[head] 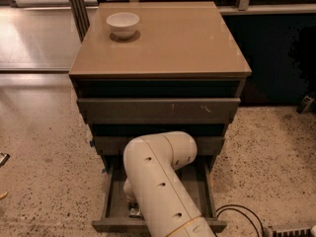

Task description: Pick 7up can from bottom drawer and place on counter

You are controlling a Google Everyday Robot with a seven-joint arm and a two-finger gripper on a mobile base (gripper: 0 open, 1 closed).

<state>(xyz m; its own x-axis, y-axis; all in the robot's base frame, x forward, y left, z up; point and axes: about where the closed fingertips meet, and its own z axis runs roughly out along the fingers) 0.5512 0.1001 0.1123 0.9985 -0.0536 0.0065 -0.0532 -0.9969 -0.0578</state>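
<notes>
The bottom drawer (114, 201) is pulled open at the foot of the cabinet. My white arm (158, 181) reaches down into it and covers most of its inside. My gripper (132, 205) is low in the left part of the drawer, mostly hidden under the arm. A small dark shiny bit shows at its tip; I cannot tell what it is. The 7up can is hidden from view. The tan counter (168, 43) lies above the three drawers.
A white bowl (123, 23) stands on the counter's far left corner. The middle drawer (158, 110) sticks out slightly. A black cable (237, 214) lies on the speckled floor to the right of the drawer.
</notes>
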